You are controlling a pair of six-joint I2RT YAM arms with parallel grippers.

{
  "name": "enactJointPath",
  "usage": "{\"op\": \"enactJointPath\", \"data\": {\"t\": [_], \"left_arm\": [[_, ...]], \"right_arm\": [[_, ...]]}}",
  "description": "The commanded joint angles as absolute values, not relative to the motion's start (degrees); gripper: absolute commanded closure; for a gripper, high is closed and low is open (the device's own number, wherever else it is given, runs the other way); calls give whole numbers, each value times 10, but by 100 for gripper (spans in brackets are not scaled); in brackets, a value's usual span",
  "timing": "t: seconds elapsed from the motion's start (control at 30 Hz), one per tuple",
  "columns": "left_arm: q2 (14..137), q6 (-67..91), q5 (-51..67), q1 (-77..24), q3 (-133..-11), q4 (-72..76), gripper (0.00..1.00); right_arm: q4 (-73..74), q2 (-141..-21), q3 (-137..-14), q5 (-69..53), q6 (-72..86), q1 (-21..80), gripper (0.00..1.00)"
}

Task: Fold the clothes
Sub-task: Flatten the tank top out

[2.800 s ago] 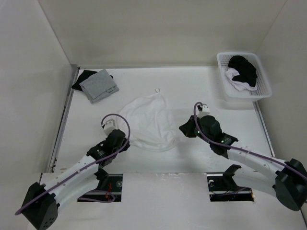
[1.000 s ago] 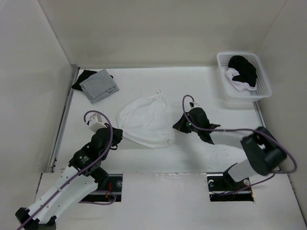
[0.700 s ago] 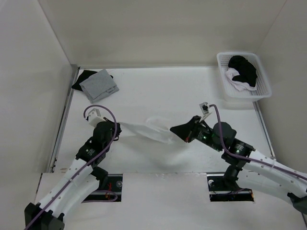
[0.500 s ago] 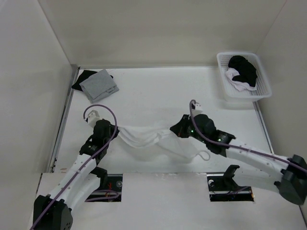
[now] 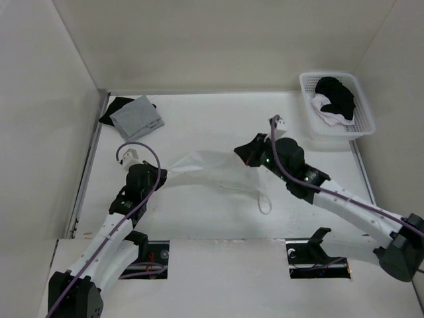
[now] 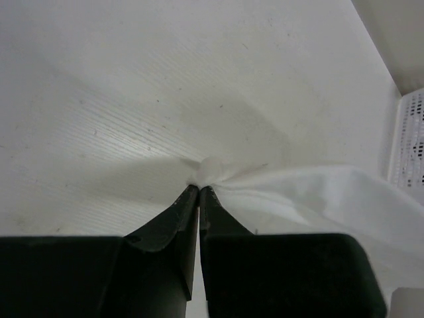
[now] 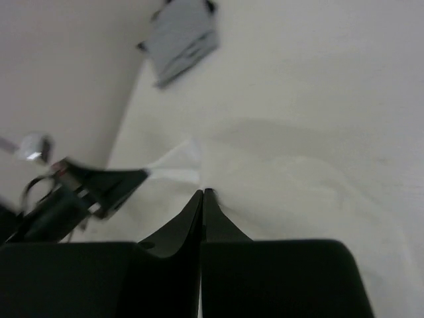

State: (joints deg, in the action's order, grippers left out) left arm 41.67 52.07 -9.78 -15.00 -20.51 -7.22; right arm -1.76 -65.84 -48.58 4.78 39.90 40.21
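Tabletop (image 5: 218, 119) of plain white fills the overhead view, boxed in by pale walls (image 5: 40, 99) on the left, back and right. In the far left corner a folded grey cloth (image 5: 137, 118) lies on top of a black garment (image 5: 112, 109). At the far right a white slatted basket (image 5: 331, 138) holds a heap of black and white clothes (image 5: 334, 98). The white garment (image 5: 205, 165) is in the middle of the table, pulled out into a long, narrow band that runs left to right between the two grippers. A thin white loop of cord (image 5: 264, 200) lies on the table just nearer than the garment's right end. The left arm reaches forward from its base at the near left edge, a purple cable arched over its wrist. Its left gripper (image 5: 161, 173) points right, and the left wrist view shows the black fingers pressed together, pinching a bunched corner of the fabric. The right arm stretches diagonally from the near right corner toward the centre. Its right gripper (image 5: 244, 151) points left and away, and its fingers (image 7: 192, 205) are also pressed together, nipping the garment's other end. From the right wrist the cloth runs across to the left gripper.
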Motion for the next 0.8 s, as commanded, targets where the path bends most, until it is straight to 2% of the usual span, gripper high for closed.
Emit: {"op": "enactJointPath", "data": {"t": [0.0,0.07,0.13,0.23,0.33,0.47,0.77], "left_arm": [[422,512,-98,-142,-213,-36,99],[438,508,-81,-104,-197,-20,99],[449,511,-44,-75,-187,8,99],[461,513,-32,-65,-189,18,99],[469,509,-33,-63,-193,19,99],[466,506,-33,-50,-191,20,99],[491,512,-34,-60,-187,39,99]], "right_arm": [[-15,-617,-425,44,424,525,100],[11,-625,-394,41,436,634,100],[58,-596,-377,79,454,662,100],[56,-562,-340,82,461,607,100],[34,-586,-327,37,456,550,100],[-3,-606,-321,19,447,527,100],[-39,-664,-352,19,416,420,100]]}}
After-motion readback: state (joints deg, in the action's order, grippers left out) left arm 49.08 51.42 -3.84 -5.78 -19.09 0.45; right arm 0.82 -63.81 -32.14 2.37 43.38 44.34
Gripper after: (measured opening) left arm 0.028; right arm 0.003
